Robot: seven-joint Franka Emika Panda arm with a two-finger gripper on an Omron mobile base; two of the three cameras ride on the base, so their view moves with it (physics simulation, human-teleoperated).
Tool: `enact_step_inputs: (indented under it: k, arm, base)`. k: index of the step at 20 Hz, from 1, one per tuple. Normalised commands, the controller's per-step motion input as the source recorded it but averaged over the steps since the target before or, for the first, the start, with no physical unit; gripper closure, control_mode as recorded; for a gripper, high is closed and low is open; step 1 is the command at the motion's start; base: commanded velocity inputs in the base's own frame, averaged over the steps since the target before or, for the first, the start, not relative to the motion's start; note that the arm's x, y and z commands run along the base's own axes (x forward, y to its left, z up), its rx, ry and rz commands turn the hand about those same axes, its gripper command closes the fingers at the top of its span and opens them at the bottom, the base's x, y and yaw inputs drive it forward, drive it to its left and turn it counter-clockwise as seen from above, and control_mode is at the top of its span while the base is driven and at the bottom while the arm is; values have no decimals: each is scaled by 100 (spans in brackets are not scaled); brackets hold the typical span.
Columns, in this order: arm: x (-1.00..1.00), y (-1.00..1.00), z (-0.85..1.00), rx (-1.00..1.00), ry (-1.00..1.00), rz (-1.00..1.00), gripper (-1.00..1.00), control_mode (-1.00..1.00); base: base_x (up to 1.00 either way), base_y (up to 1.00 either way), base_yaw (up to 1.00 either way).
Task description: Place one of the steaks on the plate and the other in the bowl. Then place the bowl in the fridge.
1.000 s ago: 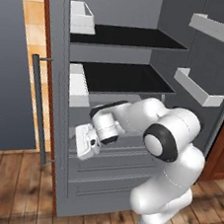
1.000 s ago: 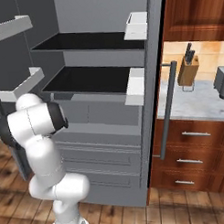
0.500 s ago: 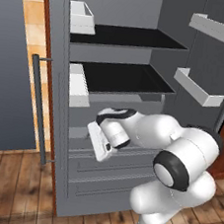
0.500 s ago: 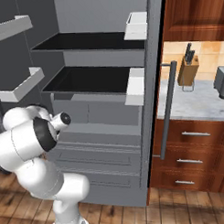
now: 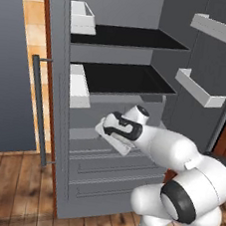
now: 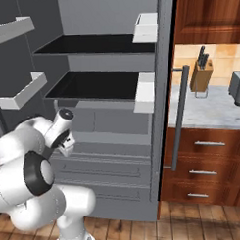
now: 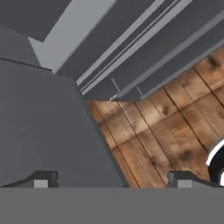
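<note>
The fridge (image 5: 120,79) stands open in front of me, with two black shelves bare (image 6: 98,84). My gripper (image 5: 106,132) hangs in front of the grey drawer fronts just below the lower shelf and also shows in the right base view (image 6: 67,141). In the hand view its fingertips (image 7: 41,179) stand wide apart: the gripper (image 7: 111,180) is open with nothing between them. That view looks down past the fridge drawer fronts (image 7: 144,48) to the wooden floor (image 7: 166,127). The steaks, the plate and the bowl are out of view.
White door bins (image 5: 204,91) line the open door on one side and the fridge edge (image 5: 79,86) on the other. A long bar handle (image 6: 177,117) runs down the door edge. A counter with a knife block (image 6: 200,72) and wooden drawers (image 6: 207,163) lies to the right.
The arm has folded back, and its elbow has swung down and to the right in the left base view. The hand shifted a little right before the drawers. The jaws opened slightly wider.
</note>
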Motion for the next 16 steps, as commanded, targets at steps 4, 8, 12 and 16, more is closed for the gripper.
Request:
enact_step_inputs:
  k: [4,8,12,16]
  arm:
    - [-31,-38,25,-37,-14,56,-100,-100]
    - [-37,-40,40,-17,5,35,-100,-100]
    - [-22,-48,0,-31,-14,49,-100,-100]
    - [-36,-39,0,-47,-11,24,-100,-100]
  base:
    - [0,0,0]
    - [0,0,0]
    - [0,0,0]
    - [0,0,0]
